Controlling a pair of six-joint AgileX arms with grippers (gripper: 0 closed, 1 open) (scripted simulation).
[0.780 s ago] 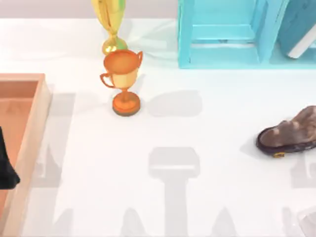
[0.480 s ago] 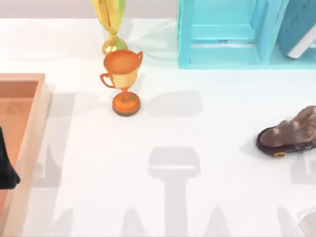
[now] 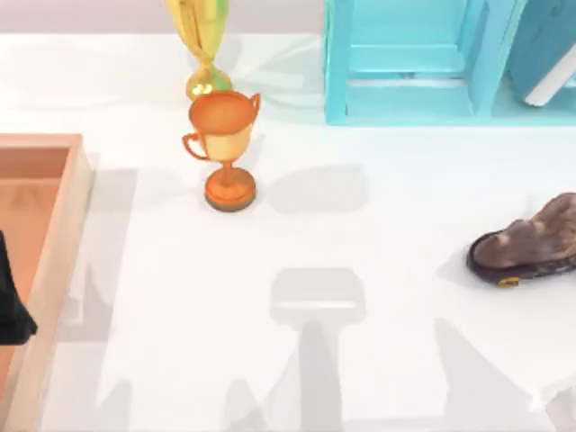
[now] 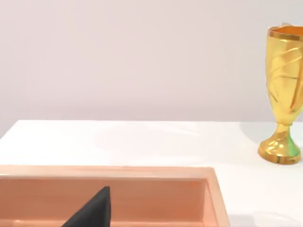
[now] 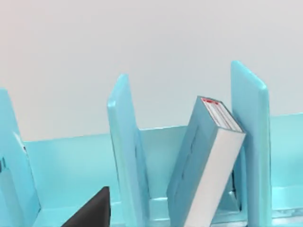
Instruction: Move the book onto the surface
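Book: I see the teal-blue book (image 5: pixel 208 165) standing in the turquoise shelf unit (image 3: pixel 405 63) at the far right of the table, in the compartment at the right. It leans tilted, its upper end resting against the divider (image 5: pixel 250 142) beside it, white-grey page edges facing my right wrist camera. From above, one corner of the book (image 3: pixel 547 49) shows at the far right edge.

Surface: the glossy white table (image 3: pixel 360 234) is bare in the middle, crossed by grey shadows.

Left arm: parked at the near left. A dark part of it (image 3: pixel 11 301) hangs over the wooden tray (image 3: pixel 63 225). In my left wrist view a dark finger tip (image 4: pixel 92 213) sits in front of the tray's far wall (image 4: pixel 104 172). I cannot tell whether these fingers are apart or together.

Right arm: its wrist camera faces the shelf and the book. A dark finger tip (image 5: pixel 92 213) shows at the near edge of that view. I cannot tell the state of these fingers either.

Orange trophy: the orange trophy (image 3: pixel 225 148) stands upright left of centre, well apart from the shelf.

Gold trophy: the gold trophy (image 3: pixel 202 45) stands just behind the orange one, at the far edge.

Shoe: a dark brown shoe (image 3: pixel 531 243) lies on the table at the right, nearer than the shelf.
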